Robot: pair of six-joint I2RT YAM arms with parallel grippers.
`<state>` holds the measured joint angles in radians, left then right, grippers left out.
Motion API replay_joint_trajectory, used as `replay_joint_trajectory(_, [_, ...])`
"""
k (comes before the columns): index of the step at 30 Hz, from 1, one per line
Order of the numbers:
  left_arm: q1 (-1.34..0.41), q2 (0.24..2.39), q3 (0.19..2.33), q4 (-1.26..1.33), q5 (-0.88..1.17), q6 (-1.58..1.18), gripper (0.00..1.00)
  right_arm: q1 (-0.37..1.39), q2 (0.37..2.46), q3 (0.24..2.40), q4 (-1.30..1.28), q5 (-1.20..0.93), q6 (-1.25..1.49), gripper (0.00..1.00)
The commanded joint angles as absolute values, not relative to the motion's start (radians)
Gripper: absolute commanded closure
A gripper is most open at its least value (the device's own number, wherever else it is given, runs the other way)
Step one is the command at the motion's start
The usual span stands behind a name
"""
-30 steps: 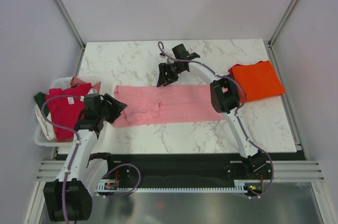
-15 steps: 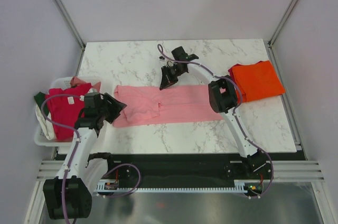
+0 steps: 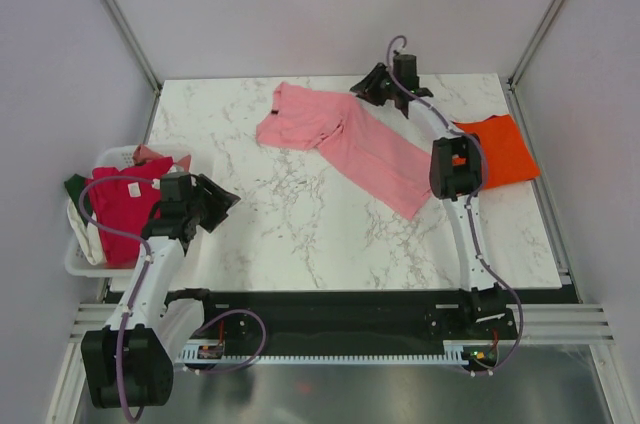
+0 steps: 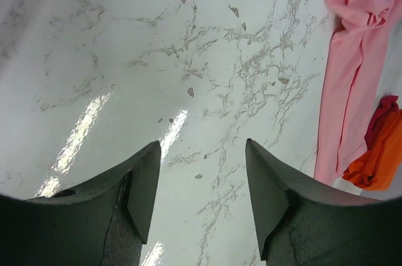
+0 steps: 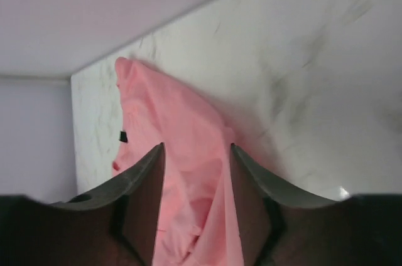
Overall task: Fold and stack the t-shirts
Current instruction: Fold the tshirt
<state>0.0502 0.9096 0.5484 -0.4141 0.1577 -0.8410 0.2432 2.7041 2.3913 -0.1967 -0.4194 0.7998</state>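
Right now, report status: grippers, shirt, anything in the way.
Left gripper open, empty, above table. Right gripper opening, having just let go of pink t-shirt at far edge. Shirt stretched diagonally, unfolded. Orange t-shirt close beside it.

My left arm [image 3: 150,279] and right arm [image 3: 468,234] were white tubes with black joints, purple cables [image 3: 240,313] and dark grey fingers [image 4: 135,197].

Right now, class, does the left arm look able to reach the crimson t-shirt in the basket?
Probably yes. Its open, empty fingers sit beside the white basket, and the crimson t-shirt lies on top there; the arm would only need to turn from the table.
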Motion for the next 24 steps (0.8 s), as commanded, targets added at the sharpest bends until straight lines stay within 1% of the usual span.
replay_joint_trajectory(1, [0.049, 0.902, 0.584, -0.387, 0.147, -0.824, 0.37, 0.183, 2.683, 2.384, -0.044, -0.262, 0.954, 0.41])
replay_joint_trajectory(2, [0.048, 0.899, 0.584, -0.387, 0.146, -0.824, 0.37, 0.180, 2.671, 2.366, -0.061, -0.262, 0.931, 0.34])
replay_joint_trajectory(5, [0.049, 0.894, 0.581, -0.387, 0.150, -0.816, 0.37, 0.179, 2.570, 2.294, -0.123, -0.281, 0.770, 0.30])
replay_joint_trajectory(7, [0.051, 0.896, 0.580, -0.387, 0.161, -0.813, 0.37, 0.181, 2.462, 2.174, -0.150, -0.290, 0.653, 0.29])
replay_joint_trajectory(8, [0.051, 0.893, 0.580, -0.387, 0.166, -0.811, 0.37, 0.181, 2.423, 2.127, -0.156, -0.290, 0.616, 0.29])
replay_joint_trajectory(9, [0.049, 0.893, 0.580, -0.387, 0.173, -0.810, 0.36, 0.183, 2.343, 2.033, -0.172, -0.287, 0.580, 0.29])
replay_joint_trajectory(11, [0.049, 0.891, 0.580, -0.387, 0.182, -0.799, 0.37, 0.192, 2.263, 1.941, -0.195, -0.255, 0.474, 0.29])
replay_joint_trajectory(13, [0.049, 0.888, 0.580, -0.385, 0.196, -0.778, 0.37, 0.213, 2.149, 1.815, -0.241, -0.226, 0.375, 0.32])
replay_joint_trajectory(14, [0.049, 0.888, 0.578, -0.385, 0.202, -0.769, 0.37, 0.225, 2.108, 1.775, -0.264, -0.188, 0.345, 0.32])
replay_joint_trajectory(15, [0.049, 0.888, 0.577, -0.380, 0.216, -0.758, 0.36, 0.241, 2.026, 1.682, -0.282, -0.111, 0.312, 0.32])
replay_joint_trajectory(18, [0.049, 0.890, 0.569, -0.351, 0.285, -0.692, 0.36, 0.288, 1.892, 1.524, -0.333, -0.022, 0.253, 0.33])
replay_joint_trajectory(21, [0.045, 0.887, 0.542, -0.313, 0.353, -0.683, 0.36, 0.313, 1.801, 1.403, -0.405, -0.006, 0.241, 0.35])
replay_joint_trajectory(23, [0.041, 0.878, 0.508, -0.258, 0.409, -0.693, 0.36, 0.327, 1.751, 1.336, -0.422, 0.043, 0.239, 0.37])
replay_joint_trajectory(24, [0.040, 0.873, 0.494, -0.233, 0.423, -0.696, 0.36, 0.334, 1.699, 1.269, -0.431, 0.057, 0.232, 0.38])
